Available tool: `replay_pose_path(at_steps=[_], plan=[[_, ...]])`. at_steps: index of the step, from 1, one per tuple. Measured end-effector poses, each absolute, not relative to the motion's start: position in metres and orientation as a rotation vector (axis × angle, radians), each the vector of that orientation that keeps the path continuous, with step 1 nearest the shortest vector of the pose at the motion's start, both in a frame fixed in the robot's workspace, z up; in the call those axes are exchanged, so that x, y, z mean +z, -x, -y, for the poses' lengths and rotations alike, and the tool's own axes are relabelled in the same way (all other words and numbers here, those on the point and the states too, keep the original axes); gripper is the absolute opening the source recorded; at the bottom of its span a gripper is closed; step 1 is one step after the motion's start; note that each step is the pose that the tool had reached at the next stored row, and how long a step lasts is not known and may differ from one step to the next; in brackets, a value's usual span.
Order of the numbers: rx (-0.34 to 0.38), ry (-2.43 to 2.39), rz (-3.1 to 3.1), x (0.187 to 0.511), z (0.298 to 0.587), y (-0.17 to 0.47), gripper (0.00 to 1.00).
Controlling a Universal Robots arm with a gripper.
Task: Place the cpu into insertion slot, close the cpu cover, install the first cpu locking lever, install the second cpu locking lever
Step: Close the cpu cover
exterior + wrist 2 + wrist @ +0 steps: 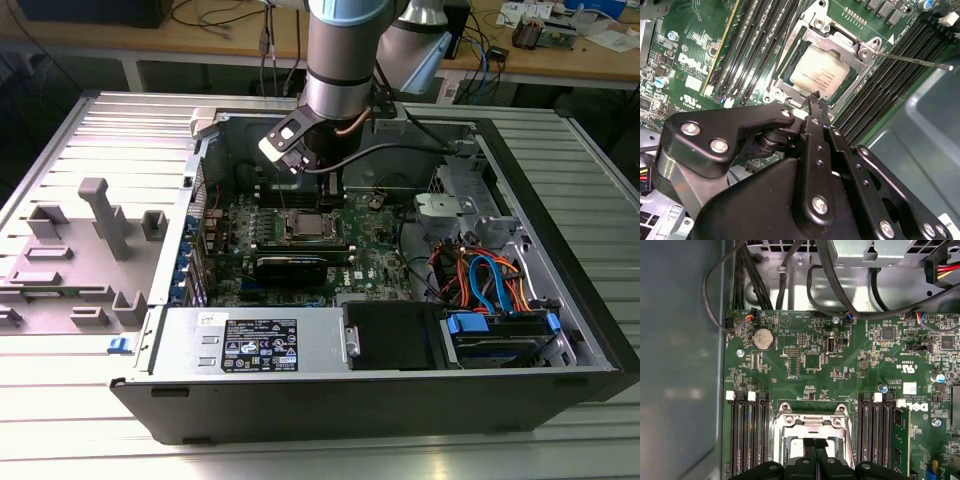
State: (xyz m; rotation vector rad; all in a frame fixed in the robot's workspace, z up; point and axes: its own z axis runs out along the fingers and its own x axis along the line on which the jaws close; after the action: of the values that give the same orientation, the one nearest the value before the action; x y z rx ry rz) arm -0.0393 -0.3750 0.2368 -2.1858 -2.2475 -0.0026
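Two of the four steps look done to us, and two look open. In the second wrist view the cpu (pixel 820 75) lies flat in the insertion slot (pixel 785 92), its dull silver top showing through the window of the cpu cover (pixel 852 80), which seems to be folded down around it. We judge that the chip is seated and the cover lowered, though we cannot tell whether the frame is pressed fully home. One thin locking lever (pixel 912 60) juts out from the corner of the socket over the black memory slots (pixel 755 45), so it appears unlatched; a second lever we cannot make out with any certainty. The gripper (pixel 816 101) hovers with its tips at the near edge of the cover, jaws drawn together and nothing held between them; whether they touch the metal we cannot say. In the exterior view the arm (pixel 340 60) reaches down into the open computer case (pixel 560 330), above the green circuit board (pixel 375 255).
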Motion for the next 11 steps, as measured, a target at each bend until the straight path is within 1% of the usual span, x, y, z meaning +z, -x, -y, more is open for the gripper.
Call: replay_pose_path(at_steps=[11], plan=[[-0.011,2.182,2.244,0.2367,0.3749,0.0394,0.11]])
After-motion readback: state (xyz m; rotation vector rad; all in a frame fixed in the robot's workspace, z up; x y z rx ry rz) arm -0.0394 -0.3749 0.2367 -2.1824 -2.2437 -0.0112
